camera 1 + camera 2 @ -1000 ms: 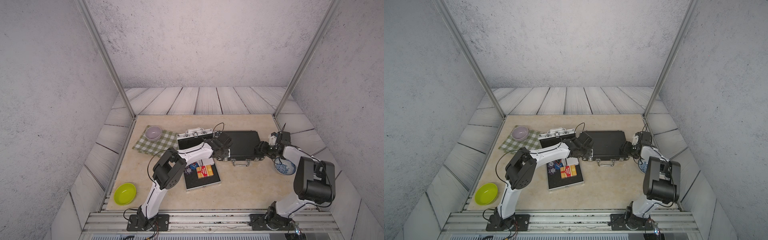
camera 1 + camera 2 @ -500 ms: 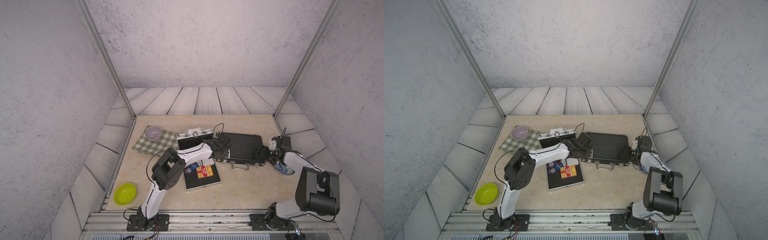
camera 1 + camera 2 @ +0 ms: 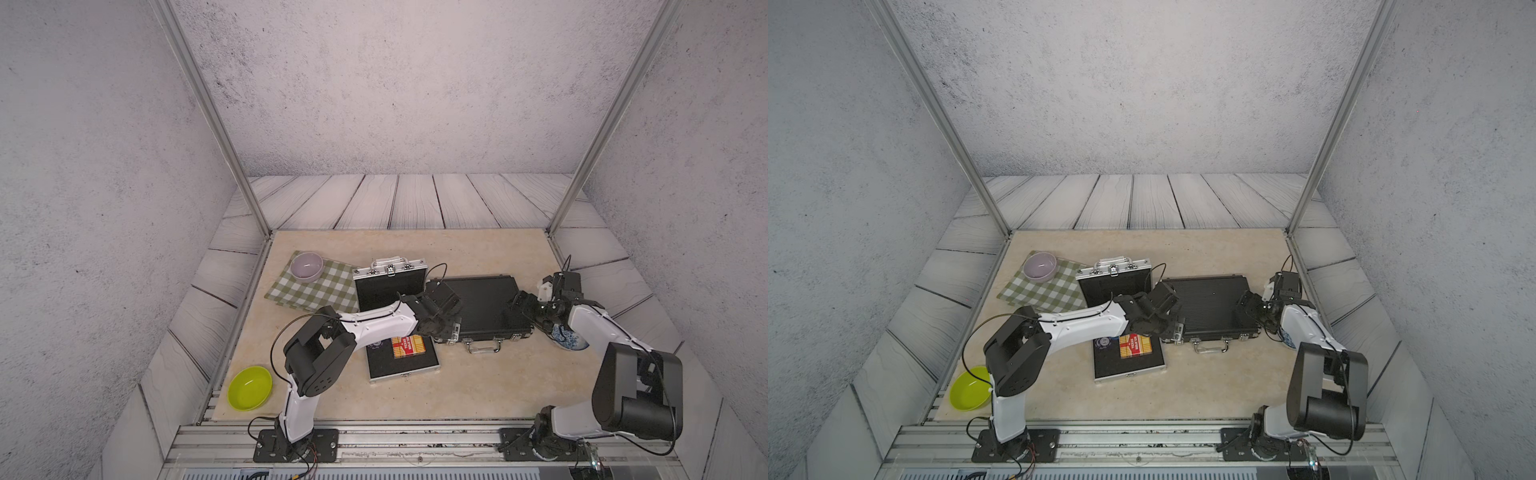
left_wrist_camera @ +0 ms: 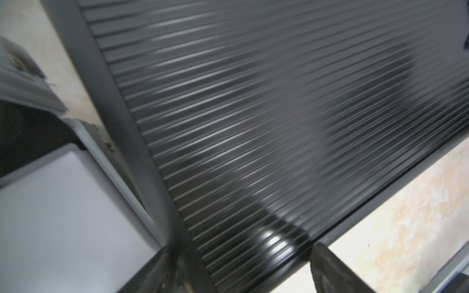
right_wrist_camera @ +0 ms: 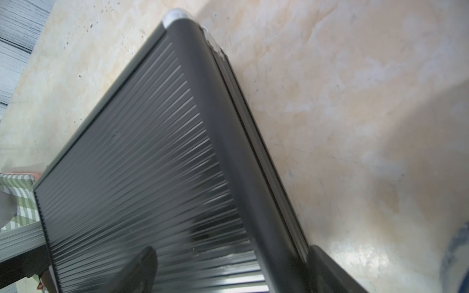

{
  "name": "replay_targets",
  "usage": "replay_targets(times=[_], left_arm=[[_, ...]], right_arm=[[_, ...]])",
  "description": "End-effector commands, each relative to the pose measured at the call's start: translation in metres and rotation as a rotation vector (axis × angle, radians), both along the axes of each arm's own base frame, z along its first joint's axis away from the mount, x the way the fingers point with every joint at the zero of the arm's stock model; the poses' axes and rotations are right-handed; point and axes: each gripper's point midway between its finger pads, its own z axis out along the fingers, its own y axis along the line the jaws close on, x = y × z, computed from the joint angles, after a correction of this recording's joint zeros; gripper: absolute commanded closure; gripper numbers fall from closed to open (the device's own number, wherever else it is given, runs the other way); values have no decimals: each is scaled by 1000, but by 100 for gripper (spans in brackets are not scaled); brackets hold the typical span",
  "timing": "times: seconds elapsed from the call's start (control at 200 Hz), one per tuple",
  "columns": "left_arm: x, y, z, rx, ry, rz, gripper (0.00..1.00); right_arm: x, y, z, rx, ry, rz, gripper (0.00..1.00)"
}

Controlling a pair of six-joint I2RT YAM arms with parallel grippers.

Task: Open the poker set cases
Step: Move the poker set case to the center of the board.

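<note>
Clearly, black ribbed case point(image 3: 482, 303) lies shut; silver case point(image 3: 386, 286) stands open.

So the smaller silver case point(image 3: 388, 289) is already open: the lid leans back at 12 o'clock, handle and latches on its top edge, black foam inside. Its base lies flat toward 6 o'clock with a red card box point(image 3: 408, 347) in it. The bigger black case point(image 3: 484, 305), ribbed lid, sits flat at its 3 o'clock, lid down, handle point(image 3: 482, 347) facing 6 o'clock.
</note>
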Motion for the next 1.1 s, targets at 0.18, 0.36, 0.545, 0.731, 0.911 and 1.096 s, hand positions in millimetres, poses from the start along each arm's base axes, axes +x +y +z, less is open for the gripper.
replay_targets(times=[0.18, 0.36, 0.545, 0.731, 0.911, 1.096], left_arm=[[-10, -37, 21, -123, -31, -97, 17], [-4, -33, 34, -155, -60, -90, 16], [-15, -35, 46, -177, -62, -145, 0], [-28, -24, 55, -203, -101, -170, 0], [-32, -18, 39, -187, -80, -167, 7], [-27, -18, 38, -167, -86, -147, 6]], right_arm=[[-14, 46, 20, 186, -28, 118, 13], [-29, 50, 27, 190, -25, 130, 7], [-28, 37, 52, 111, -83, 85, 2], [-25, 35, 66, 91, -126, 76, 2], [-28, 37, 49, 115, -90, 68, 3], [-41, 32, 43, 93, -81, 26, 4]])
